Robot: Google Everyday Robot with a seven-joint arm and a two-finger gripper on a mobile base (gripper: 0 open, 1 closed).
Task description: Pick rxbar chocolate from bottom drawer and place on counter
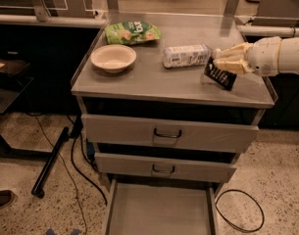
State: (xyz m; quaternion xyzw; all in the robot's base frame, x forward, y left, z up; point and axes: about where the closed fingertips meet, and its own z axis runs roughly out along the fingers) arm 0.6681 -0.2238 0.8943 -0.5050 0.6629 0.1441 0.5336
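- Gripper (pixel 223 64): cream-coloured two-finger end of the pale arm, reaching in from the right edge, low over the right part of the counter.
- Fingers (pixel 232 58): opening at the upper end of the rxbar chocolate.
- Rxbar chocolate (pixel 220 76): small flat black wrapper with white lettering, tilted over the counter's right side, just beside the bottle. Whether its lower corner touches the surface cannot be told.
- Counter (pixel 154 84): flat grey metal top of the drawer cabinet, with slightly raised side edges.
- Bottle (pixel 186 56): pale, with a printed label, lying on its side near the middle of the counter.
- Bowl (pixel 113 58): round, cream, shallow and upright, on the counter's left side.
- Snack bag (pixel 132 32): green and crinkled, at the back of the counter behind the bowl.
- Upper drawers (pixel 167 133): two grey metal fronts with loop handles, both closed.
- Bottom drawer (pixel 159 209): lowest grey metal tray, pulled out, its plain flat floor showing.
- Cable (pixel 239 212): black, looped on the speckled floor, right of the bottom drawer.
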